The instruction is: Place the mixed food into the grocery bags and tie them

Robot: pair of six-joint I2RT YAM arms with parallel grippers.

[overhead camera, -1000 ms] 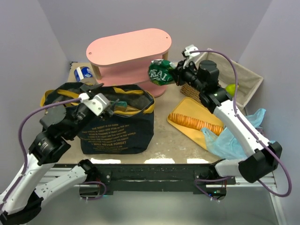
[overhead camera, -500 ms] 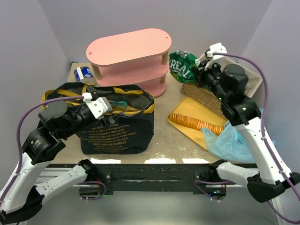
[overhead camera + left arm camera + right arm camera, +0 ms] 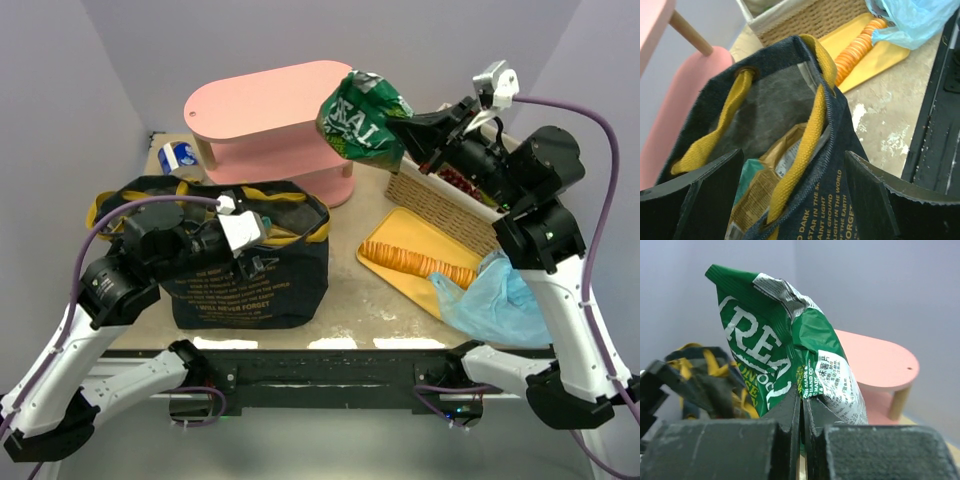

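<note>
My right gripper [image 3: 408, 125] [image 3: 802, 402] is shut on the bottom edge of a green crisp bag [image 3: 362, 118] [image 3: 775, 355]. It holds the bag high in the air between the pink shelf and the wicker basket. The navy denim tote [image 3: 250, 285] [image 3: 832, 210] stands open at front left. My left gripper [image 3: 252, 238] [image 3: 790, 200] is open, its jaws astride the tote's front rim and a mustard-yellow handle [image 3: 807, 145]. A tan crisp bag [image 3: 755, 200] lies inside the tote. The long orange bread [image 3: 415, 262] [image 3: 860, 47] lies on a yellow board [image 3: 400, 225].
A pink three-tier shelf [image 3: 270, 100] stands at the back. The wicker basket [image 3: 430, 200] at back right holds dark grapes [image 3: 460, 180]. The light-blue plastic bag [image 3: 490, 295] lies crumpled at front right. A blue-and-white can [image 3: 178, 156] sits at back left.
My right gripper has lifted the green crisp bag higher, and the bag now shows larger. My left gripper has shifted right along the tote's front rim.
</note>
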